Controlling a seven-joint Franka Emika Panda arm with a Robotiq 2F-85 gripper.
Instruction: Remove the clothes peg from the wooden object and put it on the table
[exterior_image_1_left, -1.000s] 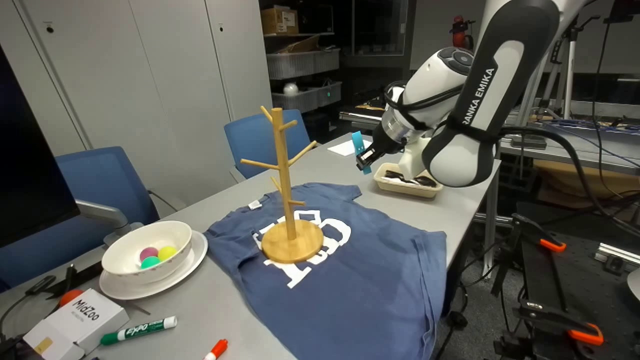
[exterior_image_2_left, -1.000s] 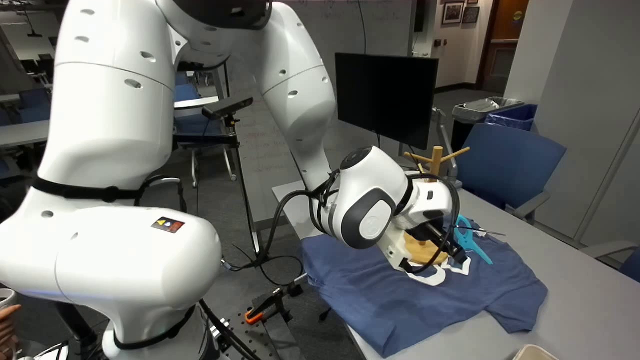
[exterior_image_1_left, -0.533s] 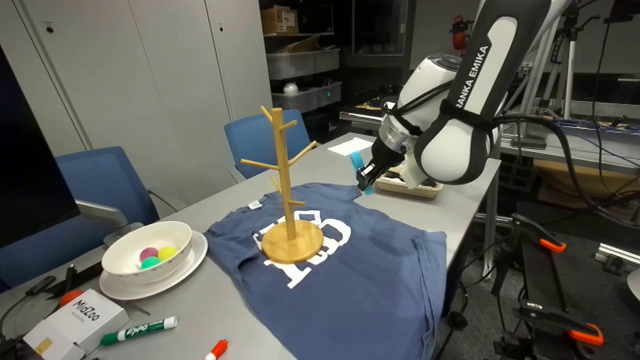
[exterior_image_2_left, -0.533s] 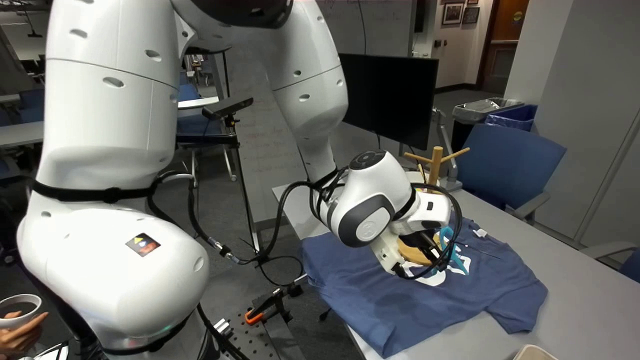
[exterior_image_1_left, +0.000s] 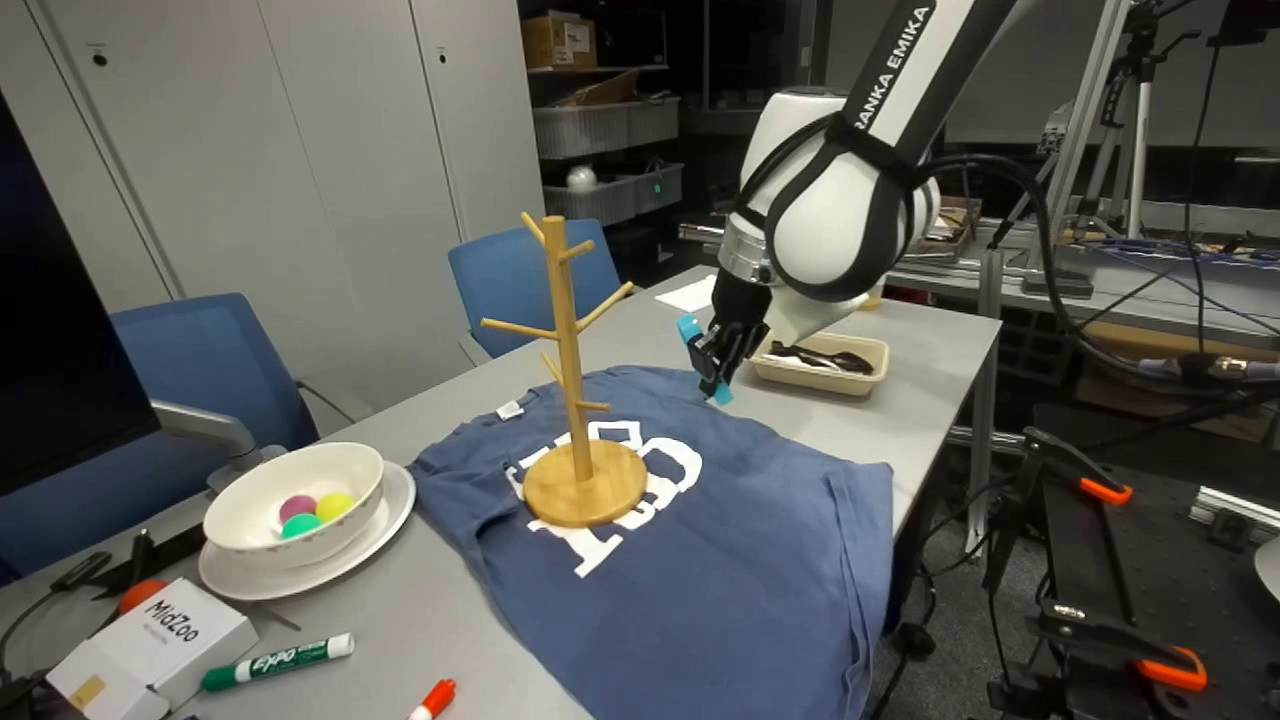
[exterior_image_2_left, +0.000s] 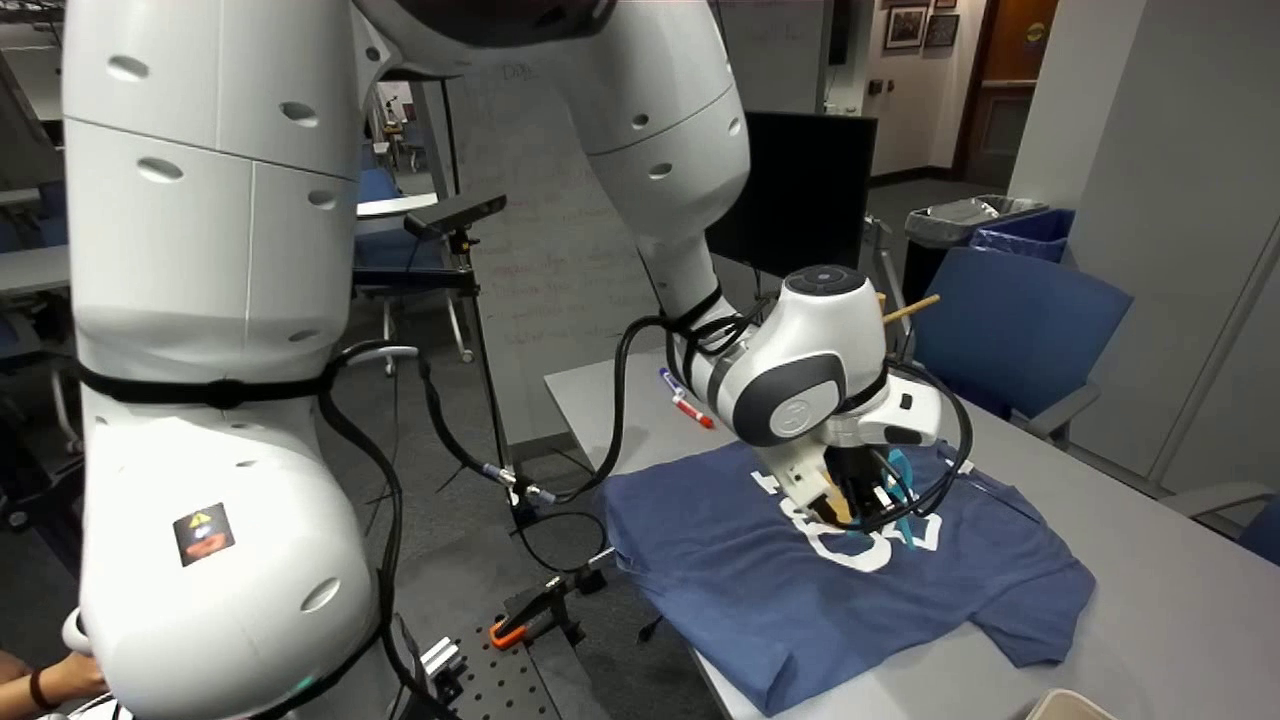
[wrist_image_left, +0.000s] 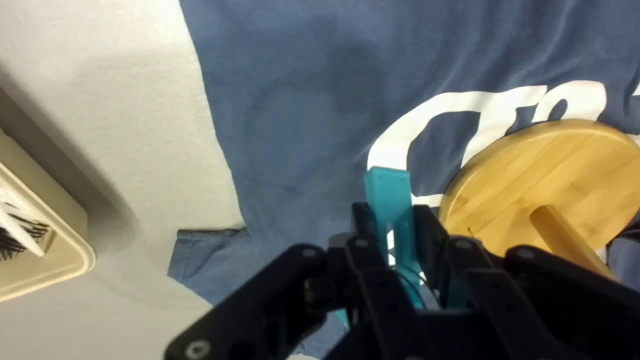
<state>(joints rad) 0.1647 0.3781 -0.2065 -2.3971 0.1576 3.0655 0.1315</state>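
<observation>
Peg (wrist_image_left: 398, 215), pinched by the fingers (wrist_image_left: 428, 232), has just sunk lower above the shirt (exterior_image_1_left: 740, 560), clear of the wooden stand (exterior_image_1_left: 572, 375), to its right; I'd say only setting it on the shirt remains.

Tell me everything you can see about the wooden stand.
The wooden stand looks like smooth, pale wood, with a round flat base, a thin straight pole and at least six branches at different heights. It stands upright on the blue shirt, its base covering some of the white print. The claw, holding the clothes peg, is apart from it.
</observation>
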